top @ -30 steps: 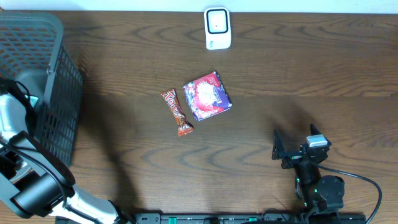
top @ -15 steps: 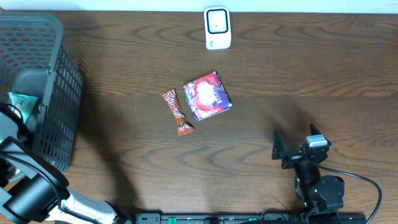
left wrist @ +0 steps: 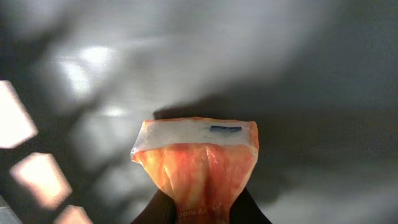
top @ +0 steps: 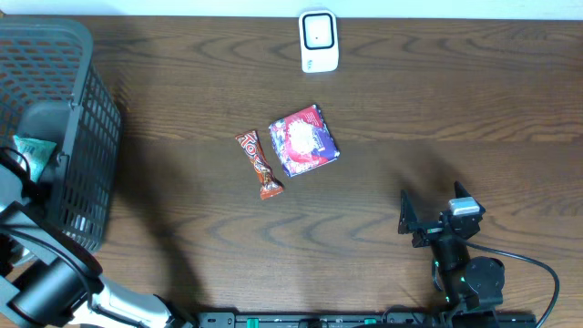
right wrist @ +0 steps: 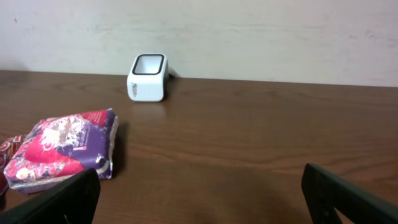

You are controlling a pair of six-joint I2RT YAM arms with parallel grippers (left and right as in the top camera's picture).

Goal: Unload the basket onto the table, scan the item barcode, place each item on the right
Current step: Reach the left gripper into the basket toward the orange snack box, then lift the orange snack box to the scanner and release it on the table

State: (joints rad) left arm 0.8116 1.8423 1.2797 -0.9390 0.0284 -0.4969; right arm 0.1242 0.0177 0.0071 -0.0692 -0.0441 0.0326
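In the left wrist view, my left gripper (left wrist: 200,210) is shut on the lower end of an orange, see-through packet (left wrist: 196,155) with a white sealed top edge and a small blue mark. It hangs over the grey floor of the basket (left wrist: 298,74). From overhead, the left arm (top: 20,187) reaches into the dark mesh basket (top: 86,137), and its fingers are hidden there. The white scanner (top: 319,41) stands at the table's far edge, also in the right wrist view (right wrist: 147,76). My right gripper (top: 433,210) stands open and empty near the front edge (right wrist: 202,199).
A purple and red packet (top: 303,139) (right wrist: 62,149) and a red-brown candy bar (top: 259,165) lie mid-table. A teal packet (top: 32,150) shows inside the basket. Bare wood lies between the right gripper and the scanner.
My left gripper has gone from open to shut inside the basket, and the left arm has shifted slightly toward the front, uncovering the teal packet. The right arm has not moved.
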